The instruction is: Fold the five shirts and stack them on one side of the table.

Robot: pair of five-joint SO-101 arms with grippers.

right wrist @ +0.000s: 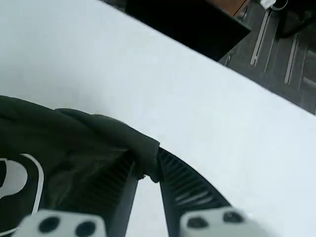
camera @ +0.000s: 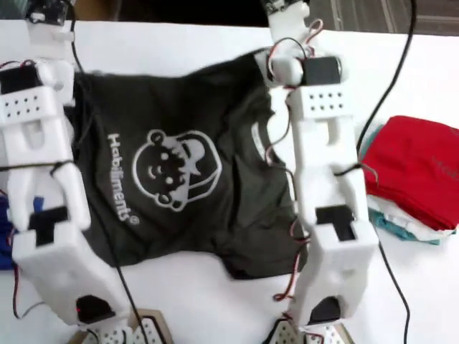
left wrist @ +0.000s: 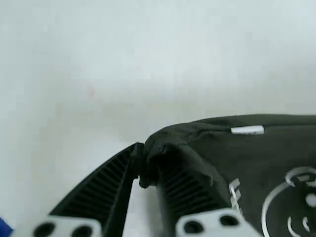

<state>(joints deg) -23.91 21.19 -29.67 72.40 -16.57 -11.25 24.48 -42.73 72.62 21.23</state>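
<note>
**Tee handling:** dark tee w/ white cartoon print lies mostly flat on the white table, between the two arms. Collar end is toward the right arm; near edge is rumpled.

Judged: light, limp knit, no stiffness. It will sag and drag from any single hold and doubles over readily. Not fragile, not esp. slippery on this top. Best hold is a pinch at edge or corner, at two pts well apart, so the cloth hangs as a sheet. A mid-panel pinch would only bunch it.

**Grippers:**
- Left gripper: tips all but closed, w/ a wad of the tee's edge nipped between them.
- Right gripper: same — tips nearly together on a rolled fold of dark cloth.
- Both holds look to be on the edge away from the arm bases, one toward each side.

**Pile:** pile has a red shirt on top of white and teal layers. It sits at the table's right side, apart from the tee.

**Views compared:**
- High view: whole layout, pile, print, wrinkles by the collar. From above the arms cover the bite pts.
- Left wrist view: the bite itself, plus a small white tag on the edge near the hold.
- Right wrist view: how thick the bunched cloth is at the tips, and the table's far edge w/ dark floor beyond.
- Blue sliver at the left margin — can't ID.
</note>
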